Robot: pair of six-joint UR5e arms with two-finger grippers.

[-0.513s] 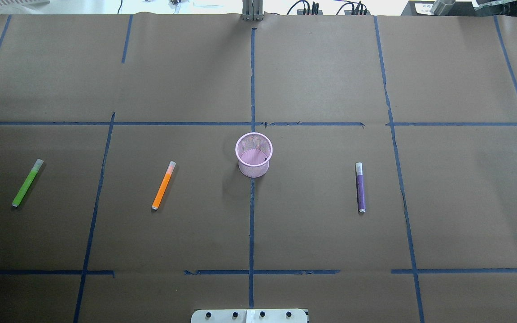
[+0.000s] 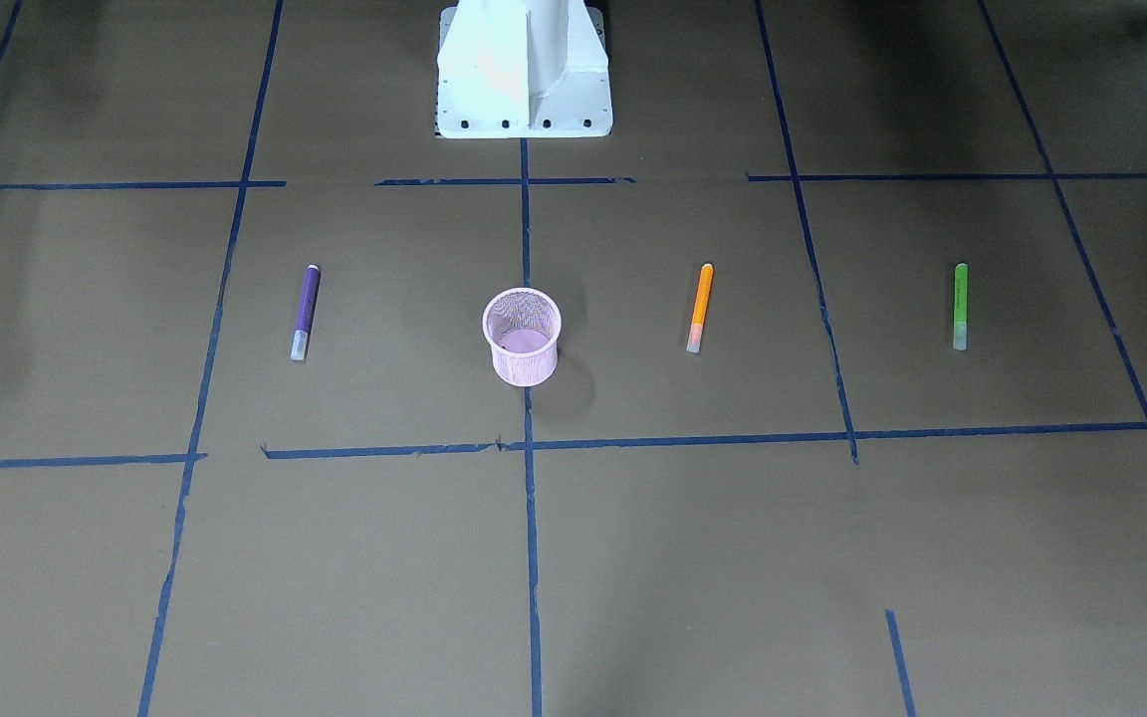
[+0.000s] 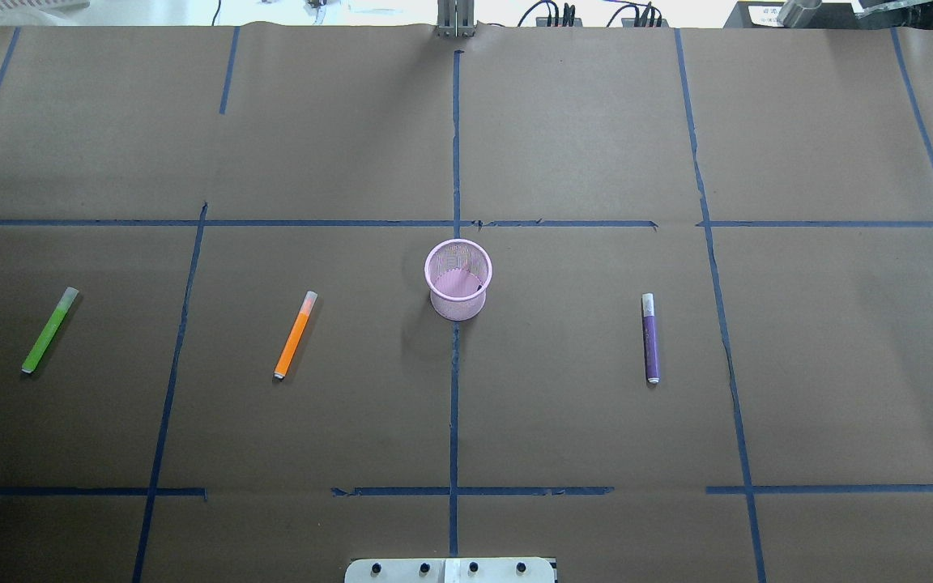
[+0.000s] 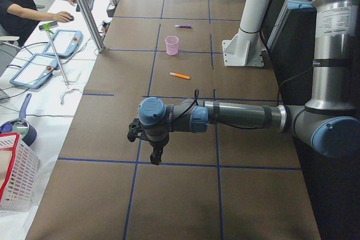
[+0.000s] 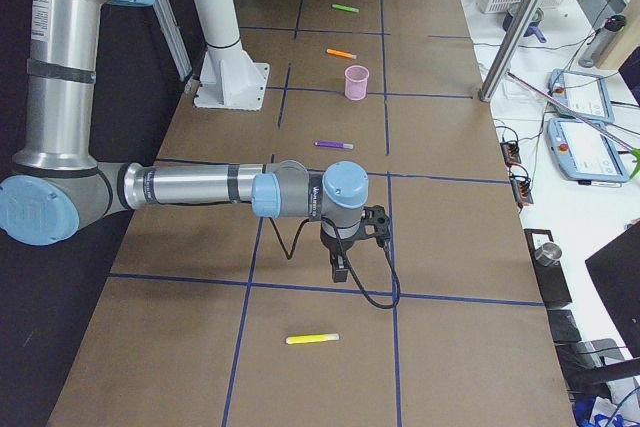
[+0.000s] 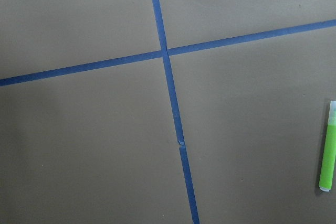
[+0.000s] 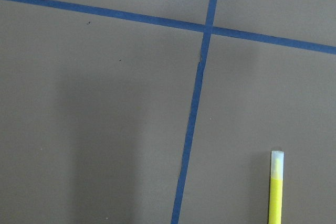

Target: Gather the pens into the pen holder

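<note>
The pen holder [image 3: 458,279] stands upright at the middle of the counter [image 3: 564,138], with no pen in it yet. On the robot's left of the holder the orange pen [image 3: 296,335] lies near and the green pen [image 3: 49,330] well beyond it. On the holder's other side lies the purple pen [image 3: 650,338], and farther out the same way a yellow pen [image 5: 312,338]; all lie flat, well apart from one another. The left pincer [image 4: 155,155] and right pincer [image 5: 339,269] hang pointing down over the counter's two ends, far from the holder. They show only in the side views, so I cannot tell how far open they are, but both hold nothing. The pens look light, stiff and smooth-barrelled, likely to roll if nudged; a hold across the barrel at mid-length seems soundest. The mesh holder looks light too, and shorter than a pen — a pen knocked against its rim could tip or shift it.
</note>
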